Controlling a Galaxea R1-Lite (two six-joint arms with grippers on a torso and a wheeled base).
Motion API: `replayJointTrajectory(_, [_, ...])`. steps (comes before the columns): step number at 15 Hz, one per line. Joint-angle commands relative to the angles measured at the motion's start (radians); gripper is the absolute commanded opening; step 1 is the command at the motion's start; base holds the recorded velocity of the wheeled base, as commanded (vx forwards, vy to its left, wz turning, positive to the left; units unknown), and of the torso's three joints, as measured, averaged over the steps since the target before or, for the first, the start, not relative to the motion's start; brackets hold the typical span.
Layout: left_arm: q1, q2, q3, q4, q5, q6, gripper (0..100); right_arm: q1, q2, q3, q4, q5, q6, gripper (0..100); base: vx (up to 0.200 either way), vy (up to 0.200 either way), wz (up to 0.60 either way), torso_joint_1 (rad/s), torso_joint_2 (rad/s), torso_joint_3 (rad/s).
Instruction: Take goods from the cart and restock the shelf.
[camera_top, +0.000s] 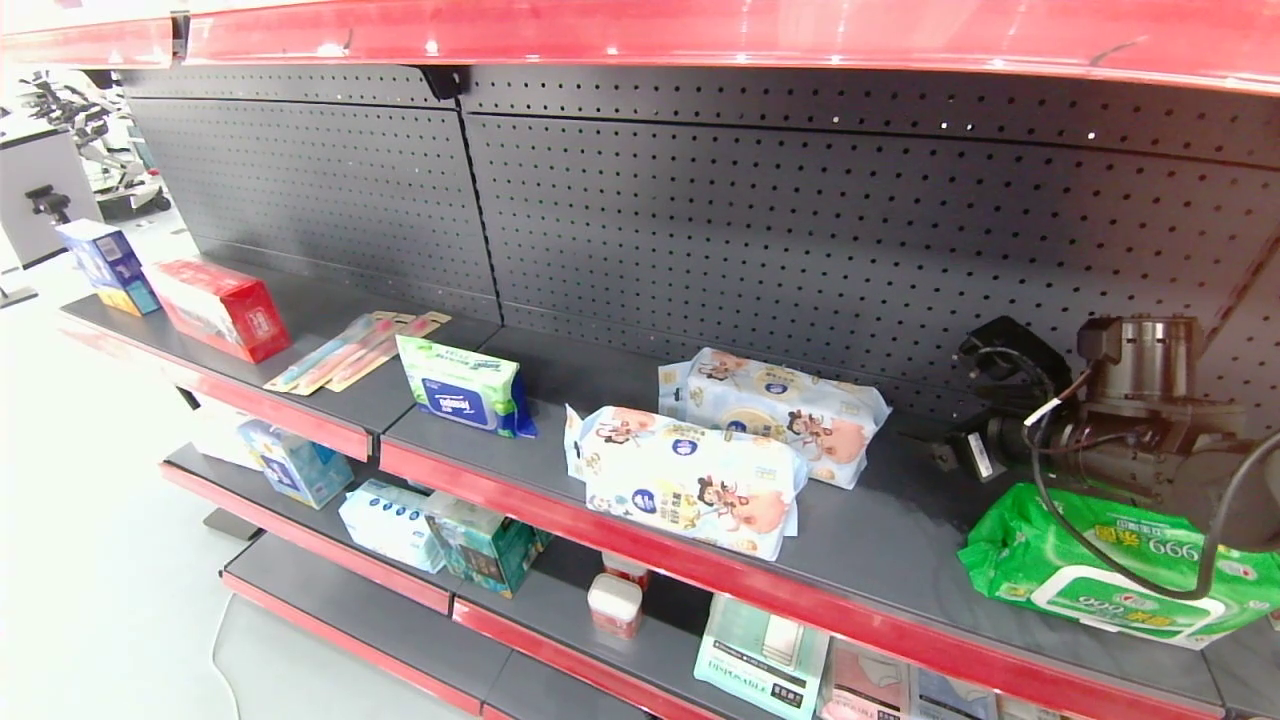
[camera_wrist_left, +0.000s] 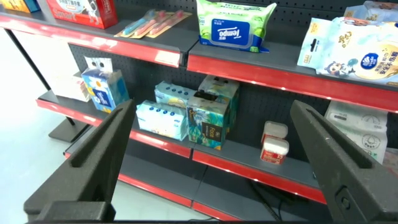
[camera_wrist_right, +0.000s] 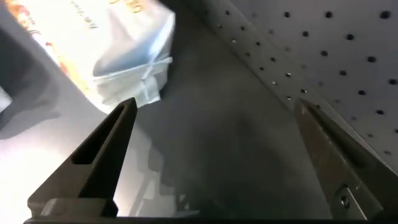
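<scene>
On the top shelf board (camera_top: 900, 540), my right gripper (camera_top: 965, 405) hangs open just past the right end of two white cartoon-printed packs (camera_top: 770, 410). Nothing sits between its fingers. In the right wrist view the right gripper (camera_wrist_right: 214, 109) faces bare shelf board (camera_wrist_right: 236, 162) and the pegboard back, with the end of a white pack (camera_wrist_right: 118, 50) close by. A green wipes pack (camera_top: 1100, 570) lies flat at the shelf's front right, under my right arm's cable. In the left wrist view my left gripper (camera_wrist_left: 211, 109) is open and empty, facing the lower shelves.
A green-and-blue wipes pack (camera_top: 465, 385), toothbrushes (camera_top: 350, 350), a red box (camera_top: 220, 308) and a blue box (camera_top: 105, 260) stand further left. Tissue packs (camera_wrist_left: 165, 115), a teal box (camera_wrist_left: 211, 115) and small jars (camera_wrist_left: 273, 143) fill lower shelves. A red shelf lip (camera_top: 700, 35) runs overhead.
</scene>
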Motion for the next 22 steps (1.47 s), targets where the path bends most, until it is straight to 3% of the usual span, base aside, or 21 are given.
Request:
replayJointTrajectory(1, [0.0, 0.001, 0.0, 0.0, 0.0, 0.0, 100, -0.012, 0.007, -0.01, -0.001, -0.011, -0.001, 100, 0.0, 0.0, 0.0, 0.0, 0.0, 0.0])
replayJointTrajectory(4, [0.0, 0.001, 0.0, 0.0, 0.0, 0.0, 100, 0.0, 0.051, -0.059, -0.001, -0.077, 0.049, 100, 0.0, 0.0, 0.0, 0.0, 0.0, 0.0])
replayJointTrajectory(10, [0.0, 0.001, 0.0, 0.0, 0.0, 0.0, 100, 0.116, 0.105, -0.119, -0.002, -0.186, 0.141, 100, 0.0, 0.0, 0.0, 0.0, 0.0, 0.0])
replayJointTrajectory(22, [0.0, 0.001, 0.0, 0.0, 0.0, 0.0, 100, 0.165, 0.145, -0.168, -0.002, -0.192, 0.15, 100, 0.0, 0.0, 0.0, 0.0, 0.0, 0.0])
